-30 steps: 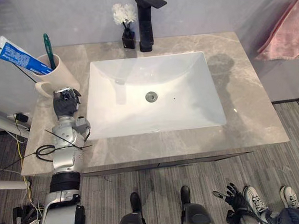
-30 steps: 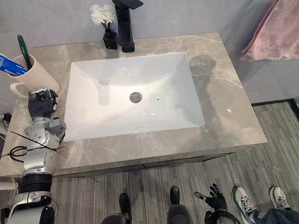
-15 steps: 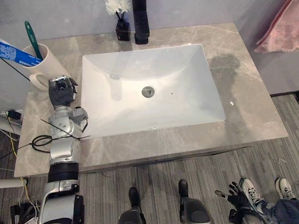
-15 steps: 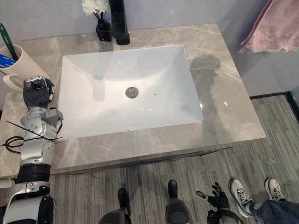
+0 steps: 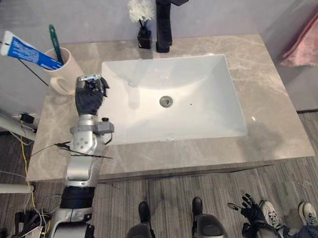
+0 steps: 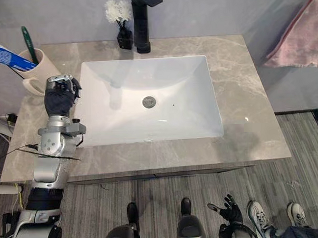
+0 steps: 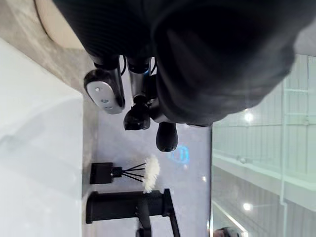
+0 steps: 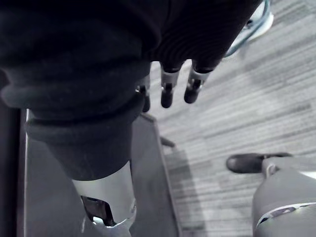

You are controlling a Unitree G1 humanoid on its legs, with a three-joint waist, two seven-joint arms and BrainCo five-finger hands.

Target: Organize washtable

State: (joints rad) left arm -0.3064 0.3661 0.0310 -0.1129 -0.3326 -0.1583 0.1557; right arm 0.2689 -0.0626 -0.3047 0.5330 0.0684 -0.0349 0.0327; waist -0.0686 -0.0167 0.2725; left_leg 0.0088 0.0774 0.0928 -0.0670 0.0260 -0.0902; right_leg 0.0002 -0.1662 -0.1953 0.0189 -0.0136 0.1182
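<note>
My left hand point(image 5: 88, 95) hovers beside the cup point(image 5: 65, 76) at the counter's point(image 5: 263, 83) back-left corner, fingers curled on nothing; my right hand point(image 5: 251, 211) hangs low, fingers slack. Tidying looks nearly done to me: next, lift clear without nudging the cup.

Free room: the grey marble table point(image 5: 263, 93) lies bare along its right strip and front edge, around the white rectangular sink basin point(image 5: 201, 117). Obstacles: at rear centre, the tall black faucet point(image 5: 164, 29) with the small black vase of white flowers point(image 5: 144, 38) just beside it. At the back left corner stands the beige mug holding a toothpaste tube and toothbrush point(image 5: 62, 70), with the left hand point(image 5: 89, 95) near it.
</note>
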